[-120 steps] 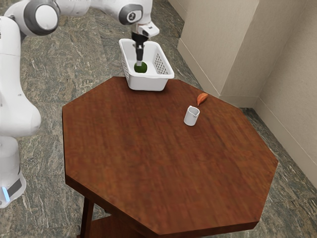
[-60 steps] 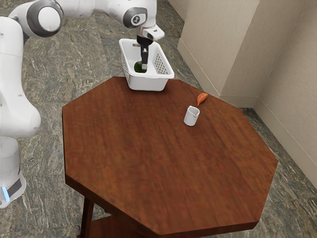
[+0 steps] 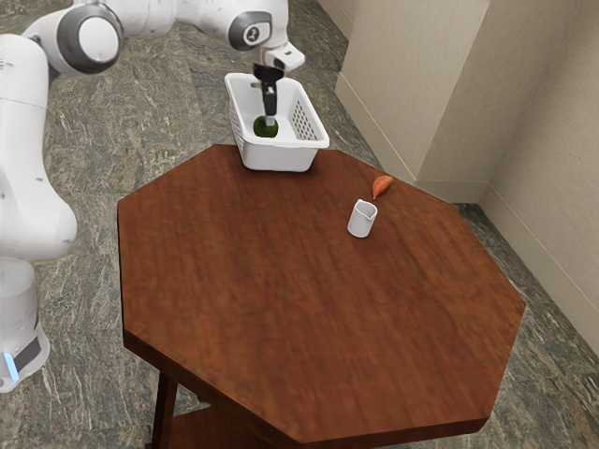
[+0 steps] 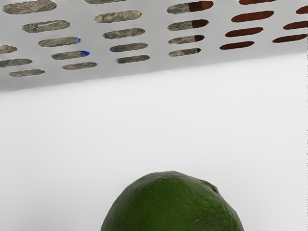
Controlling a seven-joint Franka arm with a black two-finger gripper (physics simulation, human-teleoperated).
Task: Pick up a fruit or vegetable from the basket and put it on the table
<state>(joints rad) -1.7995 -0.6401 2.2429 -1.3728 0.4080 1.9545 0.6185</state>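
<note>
My gripper (image 3: 270,122) points down inside the white basket (image 3: 281,157), which stands at the table's far edge in the exterior view. A round dark green fruit (image 3: 261,129) lies on the basket floor, right by the fingertips and partly covered by them. From the hand's camera, the green fruit (image 4: 173,204) looms large just under the hand, with the basket's slotted wall (image 4: 154,53) beyond it. Whether the fingers stand apart or together cannot be made out.
On the brown octagonal table (image 3: 309,309) are a small white pitcher (image 3: 362,219) and an orange-brown item (image 3: 382,186) behind it. The basket's raised walls surround the gripper's tip. A beige room wall (image 3: 412,84) rises past the table's far edge.
Over the last second my hand first shifted toward the exterior view's right, then came partly back toward its left, over the fruit. Fruit and basket look unmoved.
</note>
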